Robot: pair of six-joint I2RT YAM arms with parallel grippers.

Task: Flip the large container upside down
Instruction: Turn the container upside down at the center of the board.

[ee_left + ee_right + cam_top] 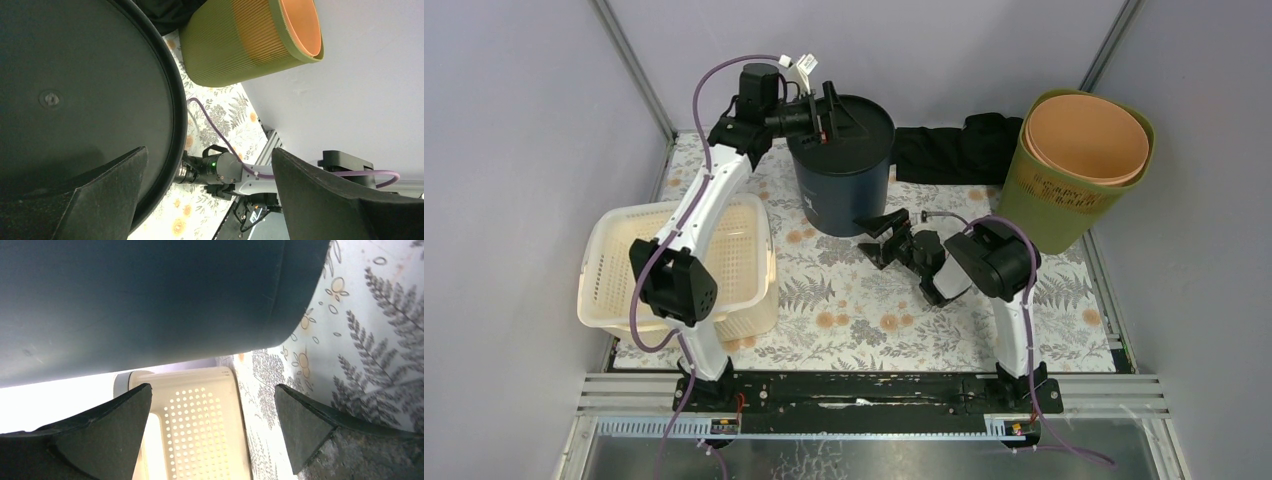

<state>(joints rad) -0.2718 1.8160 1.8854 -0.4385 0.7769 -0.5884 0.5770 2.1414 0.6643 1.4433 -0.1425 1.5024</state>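
Large container [842, 175] stands on table [864, 310], closed flat end up, so it looks inverted. Left jaws wide, straddling its top rim. Right jaws wide, its side wall just ahead. Neither grips; likely letting go.

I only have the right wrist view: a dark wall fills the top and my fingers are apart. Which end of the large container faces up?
Observer: The top camera shows the large container standing with a flat closed face up, no opening visible.
Operator: Where is the left end effector?
Observer: The left end effector is open, one finger over that flat face, the other past its rim.
Operator: What stands to the right of the container?
Observer: A green basket with an orange liner inside, apart from the container.
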